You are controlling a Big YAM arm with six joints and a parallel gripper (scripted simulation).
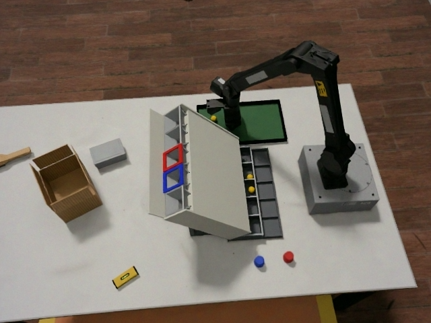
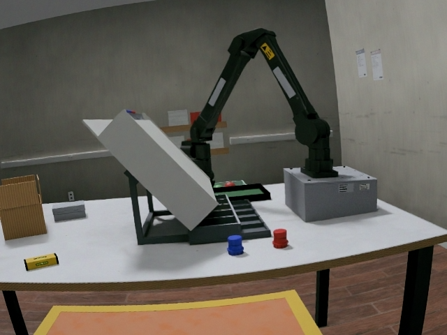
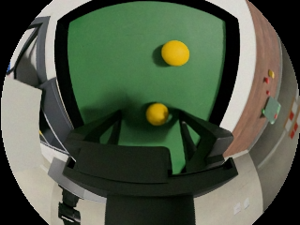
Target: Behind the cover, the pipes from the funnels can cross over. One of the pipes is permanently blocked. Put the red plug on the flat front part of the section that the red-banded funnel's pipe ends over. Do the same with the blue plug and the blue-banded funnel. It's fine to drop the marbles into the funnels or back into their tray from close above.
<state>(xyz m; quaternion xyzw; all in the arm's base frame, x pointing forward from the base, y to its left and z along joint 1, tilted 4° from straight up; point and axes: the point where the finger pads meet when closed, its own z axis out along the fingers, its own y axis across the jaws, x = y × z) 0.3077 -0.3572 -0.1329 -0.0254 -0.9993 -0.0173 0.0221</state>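
My gripper (image 3: 150,113) (image 1: 232,127) is open, low over the green tray (image 1: 264,121) (image 2: 248,192) (image 3: 107,56). A yellow marble (image 3: 157,114) lies between its fingers. A second marble (image 3: 175,52) (image 1: 213,118) lies further off in the tray. The red-banded funnel (image 1: 163,161) and the blue-banded funnel (image 1: 163,182) sit at the top of the sloped white cover (image 1: 212,173) (image 2: 158,169). Two marbles (image 1: 249,175) (image 1: 250,189) lie in adjacent middle sections of the dark section tray (image 1: 266,188) (image 2: 248,216). The red plug (image 1: 288,256) (image 2: 280,238) and the blue plug (image 1: 258,261) (image 2: 235,245) stand on the table in front of it.
A cardboard box (image 1: 64,182) (image 2: 22,207), a grey block (image 1: 108,152) (image 2: 68,211), a yellow level (image 1: 125,276) (image 2: 40,261) and a wooden piece (image 1: 13,154) lie to the left. The arm's grey base (image 1: 337,180) (image 2: 330,195) stands to the right.
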